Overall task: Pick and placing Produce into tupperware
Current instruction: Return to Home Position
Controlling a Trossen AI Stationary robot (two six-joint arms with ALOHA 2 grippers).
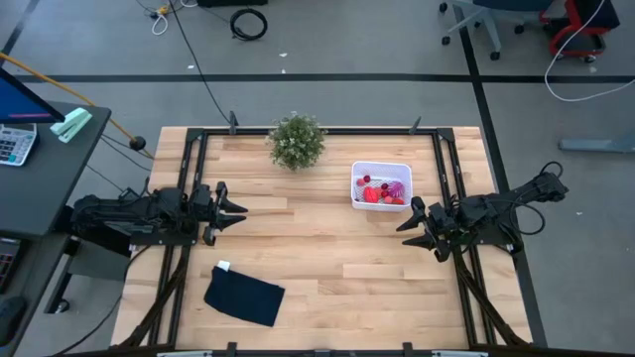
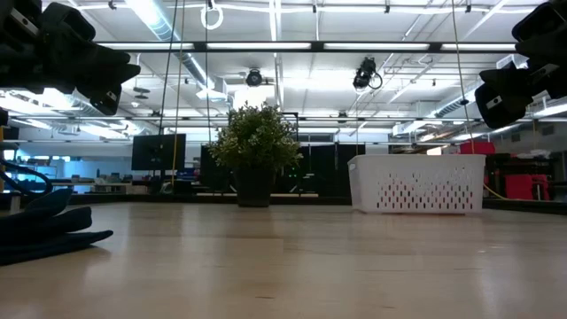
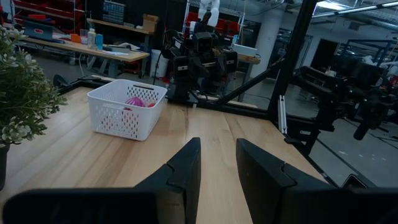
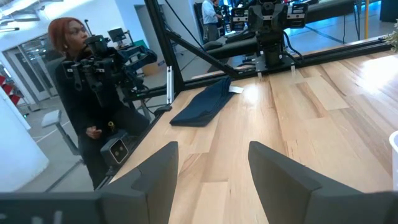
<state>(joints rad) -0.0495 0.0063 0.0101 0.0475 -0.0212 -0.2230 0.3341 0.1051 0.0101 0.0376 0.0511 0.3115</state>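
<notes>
Produce (image 1: pixel 381 191) sits inside the white tupperware (image 1: pixel 382 167), just ahead and slightly to the left of the right gripper (image 1: pixel 409 226). Light wood desk (image 1: pixel 327 258), with a big workshop room and strip lights behind it. Arms are held above the desk on opposite sides, facing each other. Left gripper (image 1: pixel 238 209) has its fingers apart, same for the right. Low view only gets the tupperware wall, while the high view shows red and pink fruit inside. Right wrist view catches a person (image 4: pixel 81 93) beyond the desk.

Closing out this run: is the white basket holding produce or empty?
Not empty: the high view shows red and pink produce inside the basket; the left wrist view shows pink above its rim.
</notes>
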